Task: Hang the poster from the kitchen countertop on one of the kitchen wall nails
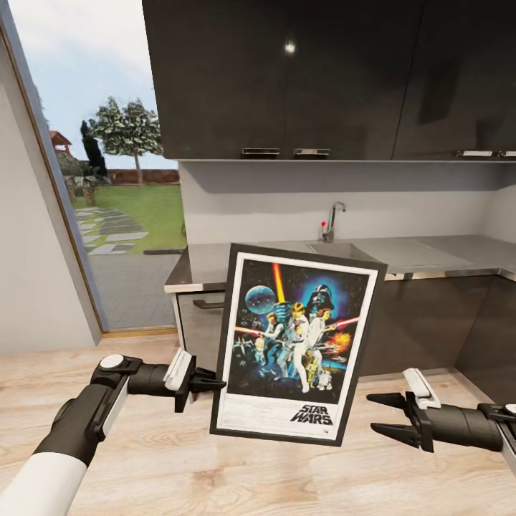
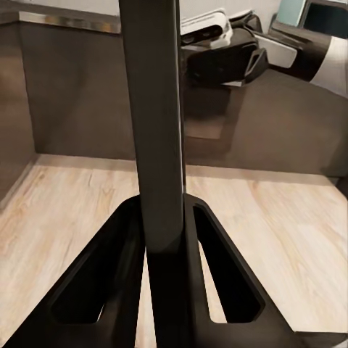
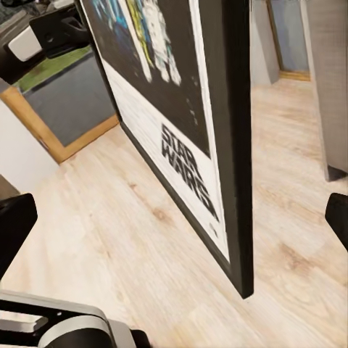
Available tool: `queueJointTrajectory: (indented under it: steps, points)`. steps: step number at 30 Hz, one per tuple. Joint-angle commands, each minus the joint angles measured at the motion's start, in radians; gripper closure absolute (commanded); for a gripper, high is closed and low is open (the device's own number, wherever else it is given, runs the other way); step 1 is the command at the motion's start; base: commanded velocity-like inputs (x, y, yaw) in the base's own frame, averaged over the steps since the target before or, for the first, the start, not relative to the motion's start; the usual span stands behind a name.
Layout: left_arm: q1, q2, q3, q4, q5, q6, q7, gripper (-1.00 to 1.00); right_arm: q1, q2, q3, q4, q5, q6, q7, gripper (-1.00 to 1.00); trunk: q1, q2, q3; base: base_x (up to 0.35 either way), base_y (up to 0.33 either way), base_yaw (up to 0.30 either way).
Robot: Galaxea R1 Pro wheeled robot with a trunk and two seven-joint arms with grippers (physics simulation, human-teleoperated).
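My left claw [image 1: 208,385] is clamped on the poster [image 1: 297,340], its two dark fingers [image 2: 109,275] pressed against either face of the black frame at the poster's left edge, low down. In my left wrist view the frame edge [image 2: 156,123] rises straight up between those fingers, so the grip is tight on the thin side of the frame. The poster hangs in the air above the wooden floor [image 1: 236,473], upright but tilted a little, its top leaning to the right of its bottom. Its printed face is turned toward my head: white border, figures on dark blue space, and the "STAR WARS" logo near its lower right corner.

My right claw [image 1: 383,414] sits to the right of the poster, near its lower corner but apart from it. Its jaws are spread wide and hold nothing. In my right wrist view the poster's framed edge [image 3: 235,145] stands between the two spread fingertips [image 3: 14,225], with the floor below it.

Beyond the poster runs the grey bench [image 1: 444,254], with its sink and chrome tap [image 1: 332,221] behind the poster's top edge, and dark cabinets under it. Above the bench hang glossy dark wall cupboards [image 1: 322,79]. To the left of the poster, past the end of the bench, a tall glass opening [image 1: 107,179] looks onto grass and a tree.
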Motion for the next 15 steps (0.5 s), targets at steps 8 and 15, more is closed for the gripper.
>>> queueJointTrajectory:
  steps: [8, 15]
  points:
    - [-0.001, 0.0, -0.018, -0.009, 0.004, 0.006, -0.002, 1.0, -0.02, 0.007, 0.001, 0.014, -0.001, 0.008, 0.002, -1.0, 0.0, -0.001, -0.001, 0.0, 0.0, 0.0]
    - [-0.001, 0.0, -0.037, -0.011, 0.005, 0.006, -0.002, 1.0, -0.027, 0.016, 0.071, 0.016, -0.001, 0.007, -0.001, -1.0, 0.0, -0.001, -0.001, 0.0, 0.0, 0.0]
